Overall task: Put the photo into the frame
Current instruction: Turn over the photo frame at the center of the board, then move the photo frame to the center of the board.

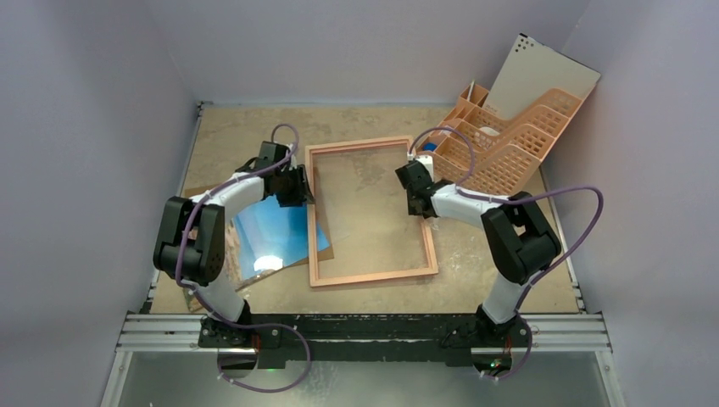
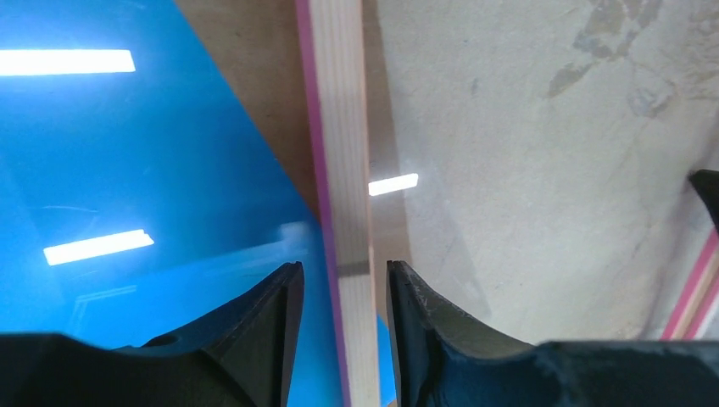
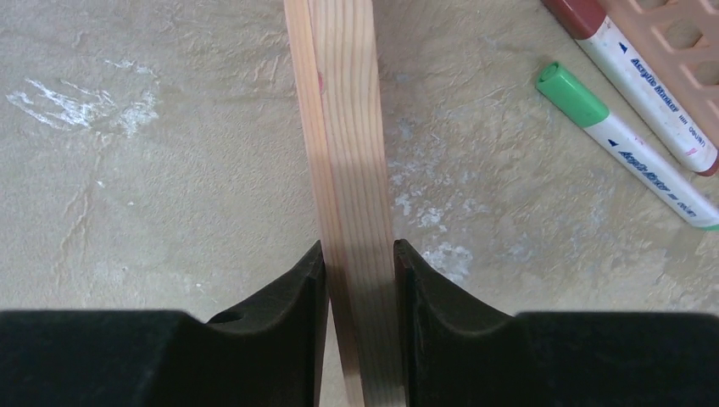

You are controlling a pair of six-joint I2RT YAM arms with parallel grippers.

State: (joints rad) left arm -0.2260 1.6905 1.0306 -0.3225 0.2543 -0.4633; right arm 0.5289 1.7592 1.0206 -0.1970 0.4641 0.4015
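Observation:
The frame [image 1: 373,212] lies reverse side up in the middle of the table, peach wood showing. The photo [image 1: 271,233] lies blue face up to its left, with its right edge under the frame's left rail. My left gripper [image 1: 297,185] is open and straddles that left rail [image 2: 343,127], with gaps on both sides, the wider on its left; the rail's pink edge and the photo [image 2: 127,170] show beside it. My right gripper [image 1: 417,191] is loosening around the frame's right rail [image 3: 343,127], both fingers against the wood.
A brown backing board [image 2: 254,68] lies under the photo. A peach organiser [image 1: 509,140] stands at the back right with a pale board [image 1: 543,76] leaning behind it. Two markers, green-capped [image 3: 627,144] and red-brown-capped [image 3: 632,68], lie just right of the frame.

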